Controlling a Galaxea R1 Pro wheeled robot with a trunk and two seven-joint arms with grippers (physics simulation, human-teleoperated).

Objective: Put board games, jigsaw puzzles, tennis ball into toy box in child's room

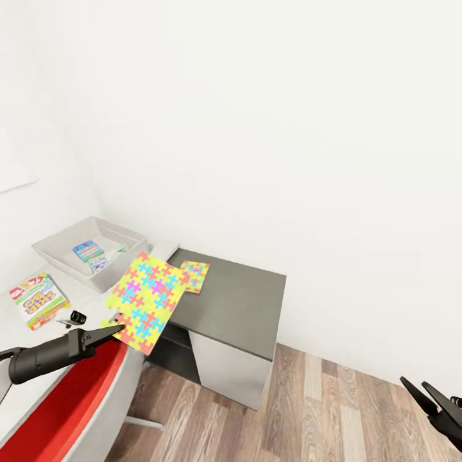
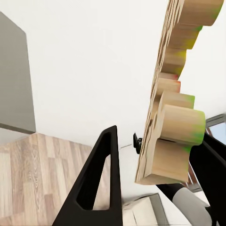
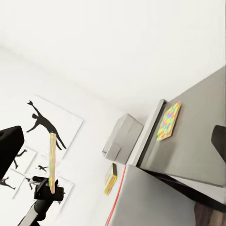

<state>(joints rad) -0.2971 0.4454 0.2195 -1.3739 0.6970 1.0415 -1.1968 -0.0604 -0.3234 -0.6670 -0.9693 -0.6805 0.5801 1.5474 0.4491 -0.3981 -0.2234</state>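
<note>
Left end effector (image 1: 114, 329): pinching one corner of the large jigsaw puzzle (image 1: 145, 301), lifting it clear of the desk (image 1: 25, 346) so it can travel to the toy box (image 1: 64, 256).
Held puzzle: hanging edge-gripped and tilted, near the box but not over it.
Second puzzle (image 1: 194, 276): lying flat on the dark cabinet top (image 1: 237, 308), waiting.
Toy box: already holding colourful toys.
Board game (image 1: 37, 299): lying flat on the desk, just beside the box.
Right end effector (image 1: 428, 395): idling empty, fingers spread, over the floor.
</note>
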